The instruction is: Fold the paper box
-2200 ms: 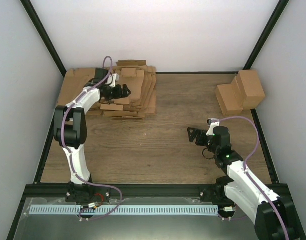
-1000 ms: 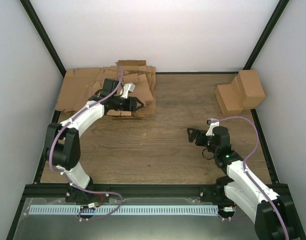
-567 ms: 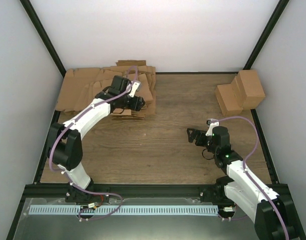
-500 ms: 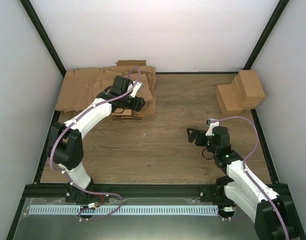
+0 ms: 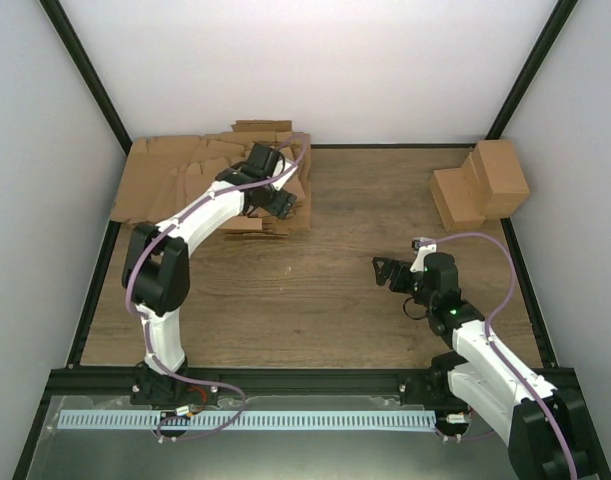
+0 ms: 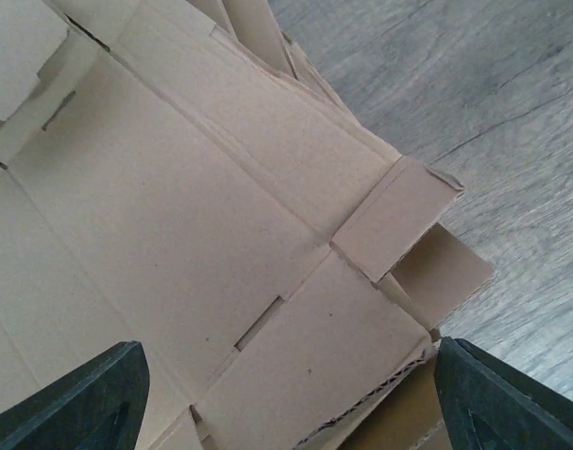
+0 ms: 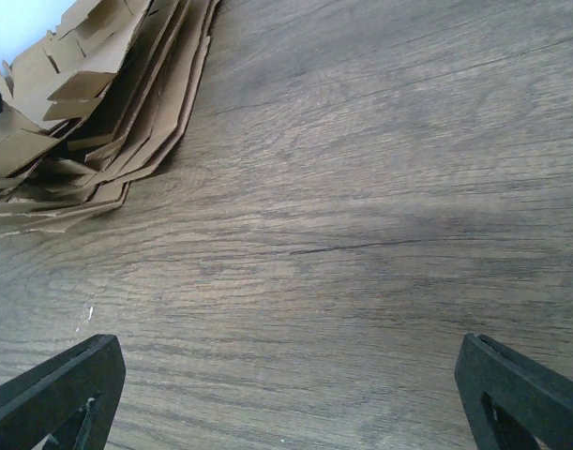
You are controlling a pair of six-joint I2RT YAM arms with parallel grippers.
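My left gripper hangs over the right front corner of the heap of flat brown cardboard sheets. Its jaws are open. In the left wrist view the left gripper has both dark fingertips spread wide over the top die-cut sheet, which has creases, slots and a small corner flap. Nothing sits between the fingers. No unfolded paper box shows apart from the heap. My right gripper rests low over bare table, open and empty. The right wrist view has the right gripper above wood grain.
Two neat folded brown cuboids stand at the back right. The heap's ragged edges show at the upper left of the right wrist view. Black frame rails and white walls bound the wooden table.
My left arm has swung rightward across the heap to its right front corner, and its jaws have narrowed slightly. The right arm has not moved.
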